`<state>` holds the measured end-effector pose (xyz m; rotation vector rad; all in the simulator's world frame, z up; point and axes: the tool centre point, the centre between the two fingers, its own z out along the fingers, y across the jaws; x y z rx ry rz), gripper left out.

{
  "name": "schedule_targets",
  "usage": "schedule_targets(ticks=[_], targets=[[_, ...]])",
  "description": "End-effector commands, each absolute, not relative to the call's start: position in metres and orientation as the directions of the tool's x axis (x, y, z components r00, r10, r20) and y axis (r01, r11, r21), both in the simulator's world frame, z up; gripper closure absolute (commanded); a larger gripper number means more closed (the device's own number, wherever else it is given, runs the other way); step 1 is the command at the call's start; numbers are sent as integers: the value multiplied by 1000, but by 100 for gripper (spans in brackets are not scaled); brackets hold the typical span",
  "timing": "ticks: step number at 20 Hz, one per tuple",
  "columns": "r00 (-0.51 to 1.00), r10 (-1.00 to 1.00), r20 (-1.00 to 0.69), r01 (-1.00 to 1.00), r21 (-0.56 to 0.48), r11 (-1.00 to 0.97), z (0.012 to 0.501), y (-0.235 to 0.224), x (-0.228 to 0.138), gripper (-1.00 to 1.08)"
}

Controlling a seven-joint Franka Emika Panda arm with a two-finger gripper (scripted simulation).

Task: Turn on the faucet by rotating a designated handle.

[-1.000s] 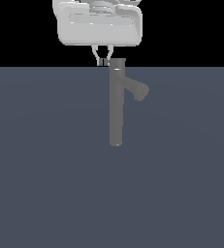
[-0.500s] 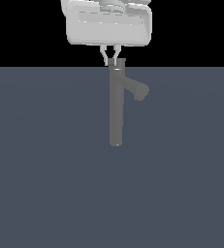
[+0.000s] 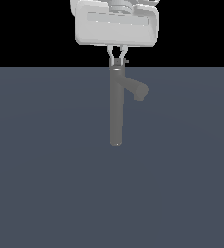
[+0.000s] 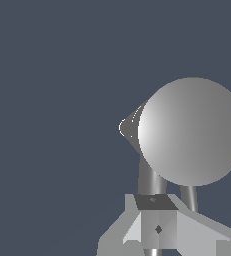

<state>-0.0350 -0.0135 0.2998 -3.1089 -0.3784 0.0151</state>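
The tall, slim, dark grey cylindrical faucet (image 3: 116,109) is seen standing upright near the middle of the flat slate-blue table (image 3: 45,169), with its thicker angled spout stub (image 3: 138,90) branching toward the exterior view's right. Directly above its cap, the white gripper (image 3: 118,62) is held with its thin fingers (image 3: 111,56) pointing down; the jaws are drawn close together at the top of the column, but whether the thin, short, light grey handle rod (image 3: 126,61), of which only a small nub is made out at the cap's edge, is actually pinched cannot be told. In the wrist view the rounded cap (image 4: 192,131) fills much of the frame, and the contact is hidden. A slip is judged the main risk: if only the smooth cap is brushed, or the rod is caught near its tip, the rod could be lost from between the fingers once rotation begins, and the faucet would stay off. A collision with the spout stub is also conceivable if the sweep is misjudged. The table is plain and featureless, and beyond its far edge only flat black background is shown.
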Motion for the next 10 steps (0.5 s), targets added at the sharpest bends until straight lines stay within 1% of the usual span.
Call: schedule_targets(ticks=[1,6,7,10], targets=[[980,198,4,198,0,-980,301,-49,-23,108],[983,182,1,182,0,-983,301,-70,-16,108],[974,227,-20,227,-18,-974,299,-37,-27,108],[976,219,-17,219,-15,-976,300,-43,-17,108]])
